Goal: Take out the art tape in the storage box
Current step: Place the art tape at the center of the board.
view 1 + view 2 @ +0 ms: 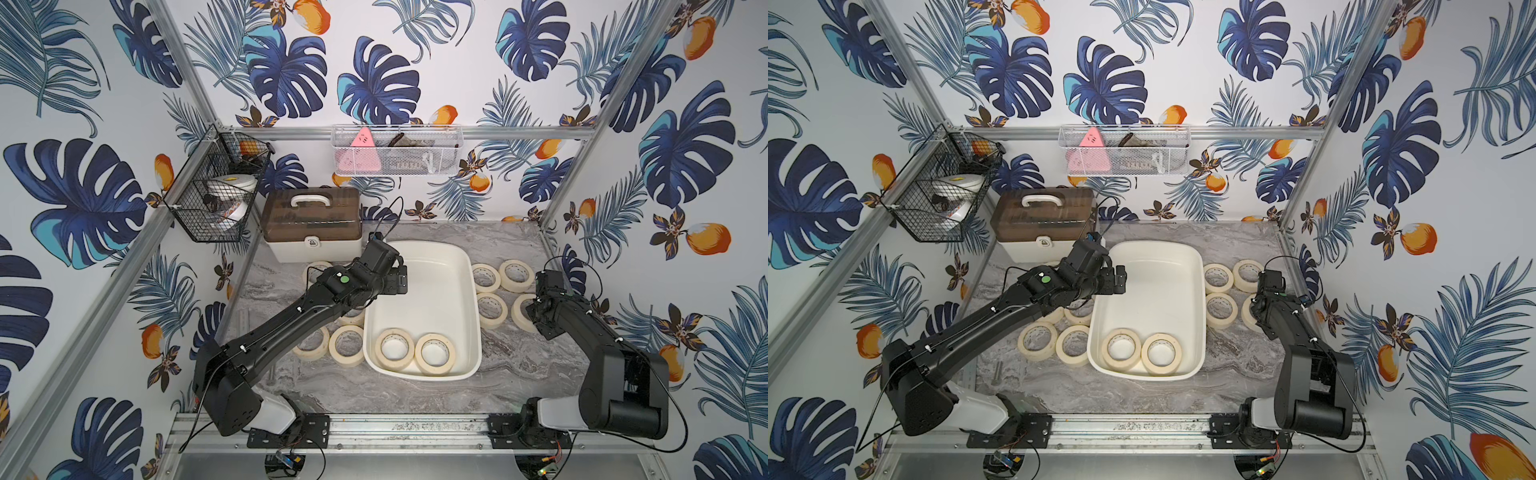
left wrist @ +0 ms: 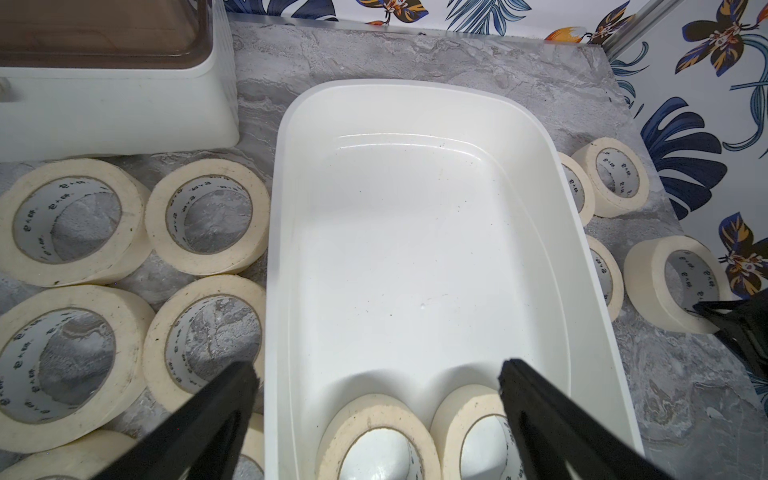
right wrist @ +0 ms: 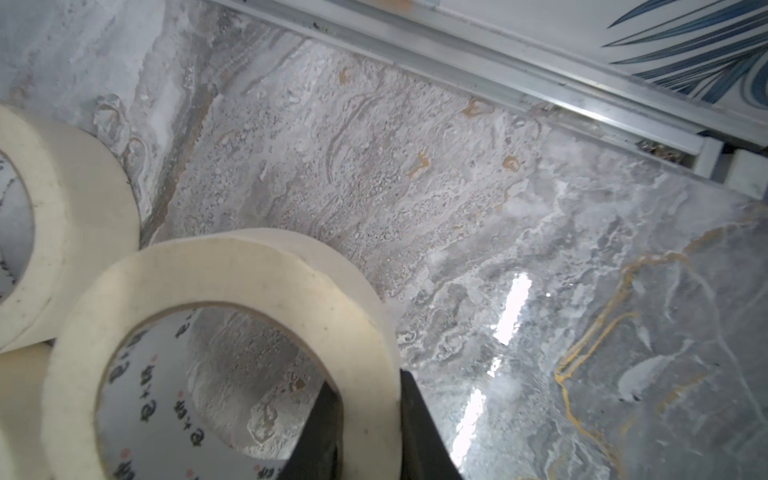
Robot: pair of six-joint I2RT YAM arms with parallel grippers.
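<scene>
The storage box (image 1: 432, 291) (image 1: 1154, 291) is a cream-white tub in the middle of the marble table. Two rolls of art tape (image 1: 379, 349) (image 1: 434, 337) lie flat at its near end, also seen in the left wrist view (image 2: 374, 409) (image 2: 465, 403). My left gripper (image 1: 397, 282) (image 2: 378, 374) hangs open above the box's left side, with nothing between its fingers. Right of the box, my right gripper (image 3: 365, 415) is shut on the wall of another roll (image 3: 232, 266) (image 1: 519, 311), one finger inside the ring and one outside.
Several loose rolls lie on the table left of the box (image 1: 333, 347) and right of it (image 1: 503, 276). A white case with a brown lid (image 1: 311, 224) stands at the back left. A black wire basket (image 1: 216, 187) and a white mesh basket (image 1: 395, 153) hang on the frame.
</scene>
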